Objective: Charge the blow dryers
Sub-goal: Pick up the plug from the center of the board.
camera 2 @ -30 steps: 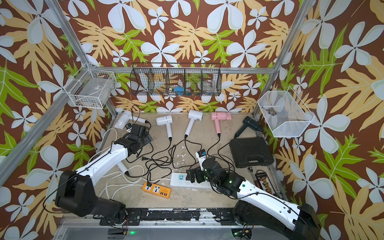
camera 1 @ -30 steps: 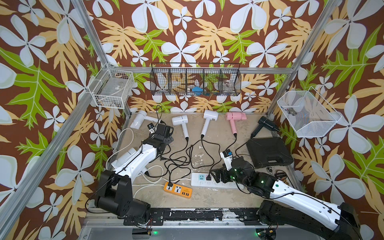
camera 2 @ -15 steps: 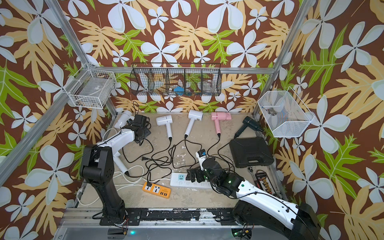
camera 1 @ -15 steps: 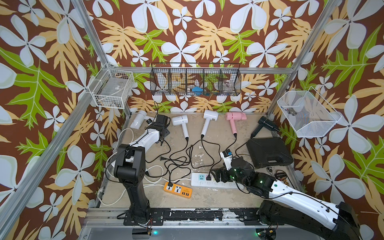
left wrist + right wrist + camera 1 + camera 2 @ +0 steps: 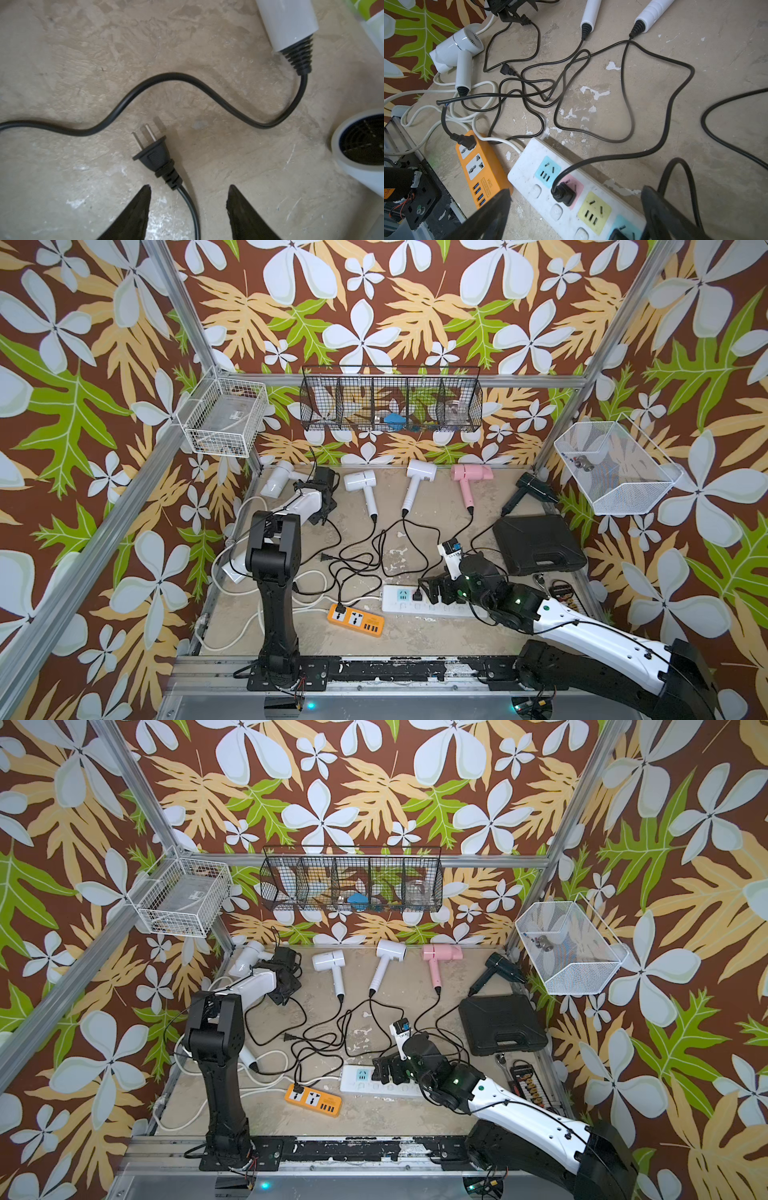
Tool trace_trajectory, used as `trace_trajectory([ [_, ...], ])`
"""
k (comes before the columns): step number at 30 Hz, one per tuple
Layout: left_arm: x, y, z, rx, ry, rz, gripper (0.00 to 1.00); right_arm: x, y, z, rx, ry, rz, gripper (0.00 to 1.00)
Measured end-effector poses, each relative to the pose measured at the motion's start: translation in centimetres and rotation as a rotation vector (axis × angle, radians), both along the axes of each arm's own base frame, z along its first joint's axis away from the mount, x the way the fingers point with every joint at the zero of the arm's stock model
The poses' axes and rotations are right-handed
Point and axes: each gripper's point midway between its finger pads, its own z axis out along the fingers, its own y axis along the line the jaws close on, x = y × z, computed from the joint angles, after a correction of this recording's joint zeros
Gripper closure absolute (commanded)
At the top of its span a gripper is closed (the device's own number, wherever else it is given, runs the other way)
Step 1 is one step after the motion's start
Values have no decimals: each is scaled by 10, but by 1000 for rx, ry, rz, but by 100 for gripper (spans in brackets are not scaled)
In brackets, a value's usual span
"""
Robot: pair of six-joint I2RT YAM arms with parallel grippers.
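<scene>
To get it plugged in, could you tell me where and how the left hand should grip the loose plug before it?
The plug's ribbed body, behind the flange. It lies flat, prongs pointing away, cord trailing between the left hand's open fingers, so probably come from the cord end, pinching its sides.

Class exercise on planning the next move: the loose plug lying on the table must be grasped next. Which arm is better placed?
Left. The left gripper stands open, with the loose plug lying just ahead of it. The right gripper hangs open over the white power strip.
</scene>
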Motion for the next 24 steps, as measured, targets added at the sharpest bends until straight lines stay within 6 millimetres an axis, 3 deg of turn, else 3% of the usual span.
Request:
trace_trajectory([
  [11, 0, 9, -19, 7, 39, 37, 50, 0, 0, -4, -7, 9, 2, 0],
  [24, -7, 6, -20, -41, 9, 39, 96, 0, 0, -3, -6, 8, 1, 0],
])
